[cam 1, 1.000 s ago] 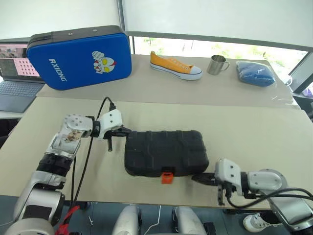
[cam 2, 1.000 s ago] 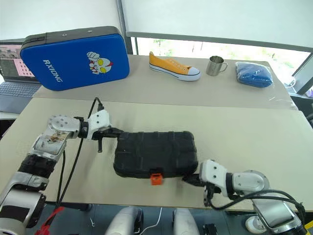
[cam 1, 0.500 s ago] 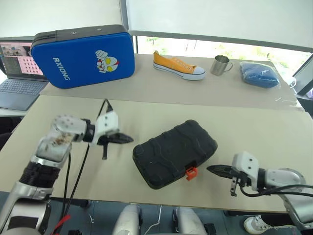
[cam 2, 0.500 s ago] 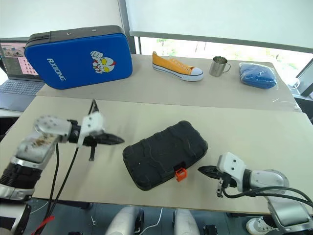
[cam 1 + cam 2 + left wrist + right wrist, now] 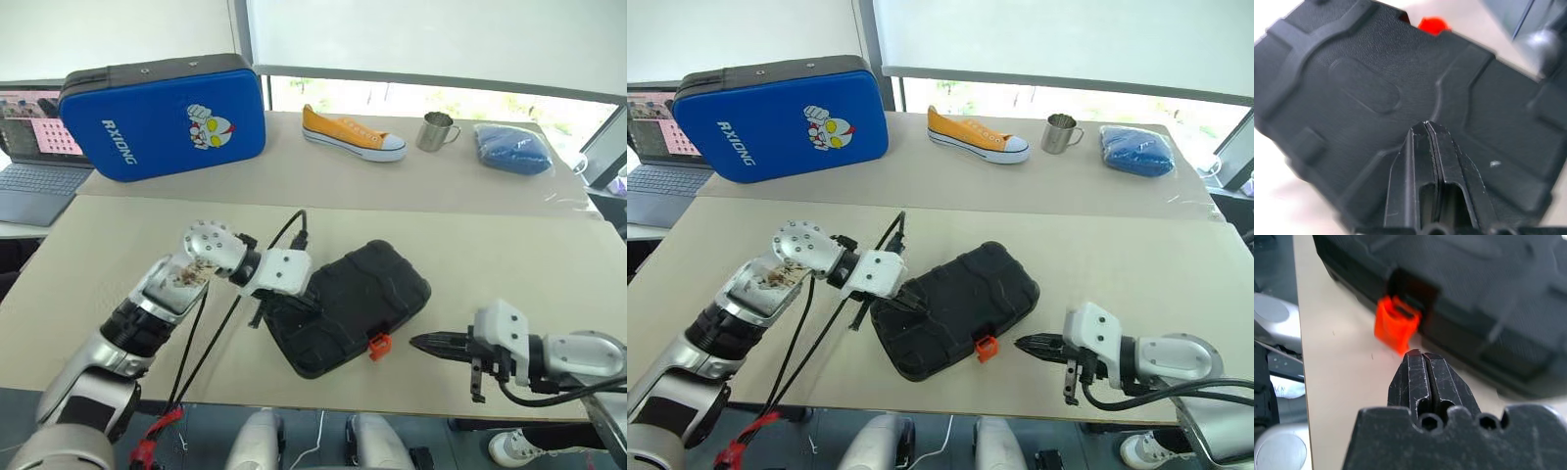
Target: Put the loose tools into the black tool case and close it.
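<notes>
The black tool case (image 5: 351, 305) lies shut on the tabletop (image 5: 509, 255), its orange latch (image 5: 1397, 321) sticking out.

The left gripper (image 5: 917, 300), fingers pressed together and empty, rests its tips on the lid. The right gripper (image 5: 424, 343), fingers also together, points at the latch just ahead. Next, I think, push the latch flat. The right wrist view shows the latch up close.

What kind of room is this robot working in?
Probably an office or lab set up for testing. Beige tables stand by a window with a roller blind, a laptop sits open at the side, and odd props lie about: a yellow sneaker and a metal mug.
</notes>
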Controlling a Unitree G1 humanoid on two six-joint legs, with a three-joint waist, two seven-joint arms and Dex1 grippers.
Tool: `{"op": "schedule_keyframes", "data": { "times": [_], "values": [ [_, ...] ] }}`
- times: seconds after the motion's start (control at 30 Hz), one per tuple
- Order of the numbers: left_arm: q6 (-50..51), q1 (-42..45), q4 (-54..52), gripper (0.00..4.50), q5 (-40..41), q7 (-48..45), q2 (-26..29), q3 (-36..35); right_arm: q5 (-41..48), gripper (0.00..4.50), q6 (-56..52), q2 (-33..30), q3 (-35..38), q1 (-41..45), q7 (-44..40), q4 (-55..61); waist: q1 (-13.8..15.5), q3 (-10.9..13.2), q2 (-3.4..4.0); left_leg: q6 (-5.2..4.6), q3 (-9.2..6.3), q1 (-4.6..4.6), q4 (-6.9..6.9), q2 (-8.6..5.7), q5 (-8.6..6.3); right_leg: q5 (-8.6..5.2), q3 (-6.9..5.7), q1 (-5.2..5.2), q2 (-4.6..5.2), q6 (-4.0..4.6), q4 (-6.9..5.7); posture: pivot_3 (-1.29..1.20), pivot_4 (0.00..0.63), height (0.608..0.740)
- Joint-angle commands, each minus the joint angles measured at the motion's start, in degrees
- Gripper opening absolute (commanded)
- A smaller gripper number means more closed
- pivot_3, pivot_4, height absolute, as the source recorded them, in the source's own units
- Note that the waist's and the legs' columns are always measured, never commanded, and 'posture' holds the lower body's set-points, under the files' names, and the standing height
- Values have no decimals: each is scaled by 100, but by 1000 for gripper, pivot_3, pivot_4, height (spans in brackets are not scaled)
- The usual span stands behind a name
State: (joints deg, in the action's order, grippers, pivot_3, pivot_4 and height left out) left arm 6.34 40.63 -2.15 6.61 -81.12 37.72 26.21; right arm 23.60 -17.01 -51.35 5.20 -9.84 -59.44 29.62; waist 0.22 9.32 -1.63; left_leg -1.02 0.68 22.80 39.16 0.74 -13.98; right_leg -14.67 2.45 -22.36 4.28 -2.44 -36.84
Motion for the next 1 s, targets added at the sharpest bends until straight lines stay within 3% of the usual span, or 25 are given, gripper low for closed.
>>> {"op": "schedule_keyframes", "data": {
  "times": [0.03, 0.23, 0.5, 0.67, 0.87, 1.0],
  "values": [
    [-45, -146, 278, 37, -337, -13, -10, 219, -247, 0, -61, 17, -295, 61, 96, 113, -2, -1, 2, 0, -1, -1, 0, 0, 0, 0, 0, 1, 0, 0, 0, 0, 150, 739],
    [58, -130, 221, 37, -288, 67, -90, 139, -722, 0, -78, 174, -907, 84, 335, 3, -3, -2, 3, 0, -2, -3, 0, 0, 0, 0, 0, 2, 0, -1, -1, 0, 150, 739],
    [148, -84, 165, 37, -286, 100, -125, 115, -1213, 0, -46, 875, -1414, 556, 887, -514, -6, -3, 3, 0, -2, -6, 0, 0, 0, -1, 1, 3, 0, -1, -2, 0, 150, 739],
    [159, -66, 163, 37, -284, 81, -158, 104, -1028, 0, -246, 1191, -1280, 722, 1006, -277, -83, -5, 0, 0, -2, -13, 0, 6, 0, 0, 3, 6, -8, 0, -6, 0, 150, 739],
    [133, -49, 263, 37, -318, 126, -285, 103, -616, 0, -911, 1075, -670, 58, 1166, 516, -88, -6, 2, 0, -3, -10, 0, 3, 0, -1, 5, 1, -5, 1, -16, 0, 150, 739],
    [84, -28, 349, 0, -323, 139, -386, 126, -261, 1198, -1373, 1191, -223, -657, 1455, 1079, -50, -6, 3, 0, -6, -10, 0, 2, 0, -1, 3, 5, 0, -1, -13, 0, 150, 739]
  ]
}}
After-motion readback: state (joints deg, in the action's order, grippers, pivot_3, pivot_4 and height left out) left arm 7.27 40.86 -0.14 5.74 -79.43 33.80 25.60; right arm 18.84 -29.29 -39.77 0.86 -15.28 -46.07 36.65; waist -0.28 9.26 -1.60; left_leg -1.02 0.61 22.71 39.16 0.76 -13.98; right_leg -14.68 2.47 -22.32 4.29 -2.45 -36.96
